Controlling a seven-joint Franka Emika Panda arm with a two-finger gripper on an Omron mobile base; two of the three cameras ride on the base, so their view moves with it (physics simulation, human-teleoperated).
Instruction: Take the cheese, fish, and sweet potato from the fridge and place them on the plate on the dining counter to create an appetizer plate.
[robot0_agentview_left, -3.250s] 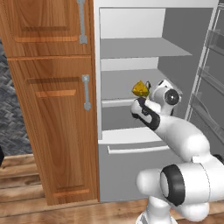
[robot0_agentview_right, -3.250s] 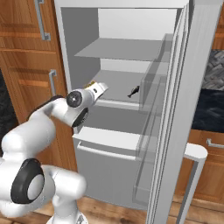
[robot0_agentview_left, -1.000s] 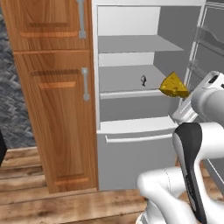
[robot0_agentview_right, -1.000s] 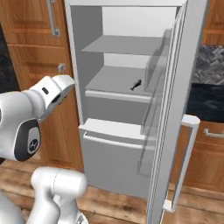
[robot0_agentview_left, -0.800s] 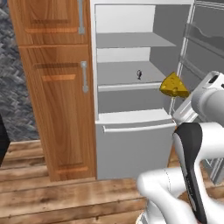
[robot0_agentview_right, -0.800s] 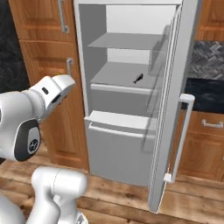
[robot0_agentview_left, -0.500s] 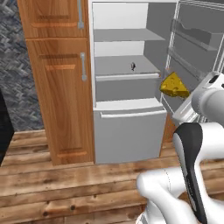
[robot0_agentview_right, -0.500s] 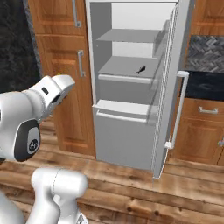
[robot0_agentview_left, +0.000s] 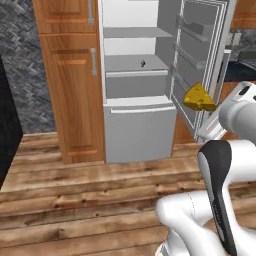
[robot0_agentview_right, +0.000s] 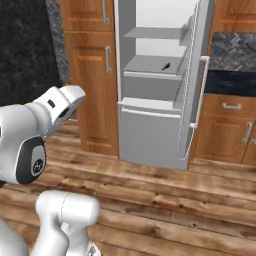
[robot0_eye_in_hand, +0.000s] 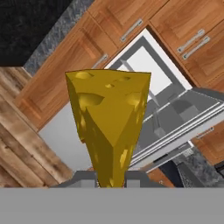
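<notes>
The cheese (robot0_eye_in_hand: 109, 127) is clamped between the fingers (robot0_eye_in_hand: 110, 177), its narrow edge pinched at the bottom of the hand view and its broad holed face turned up. In the left base view the yellow wedge (robot0_agentview_left: 199, 98) is held aloft beside the open door of the fridge (robot0_agentview_left: 137, 125), well above the wooden floor (robot0_agentview_left: 75, 195). The fish (robot0_agentview_left: 142, 63) is seen lying on the middle fridge shelf (robot0_agentview_left: 132, 64), a small dark shape (robot0_agentview_right: 165, 65) near the shelf's front.
</notes>
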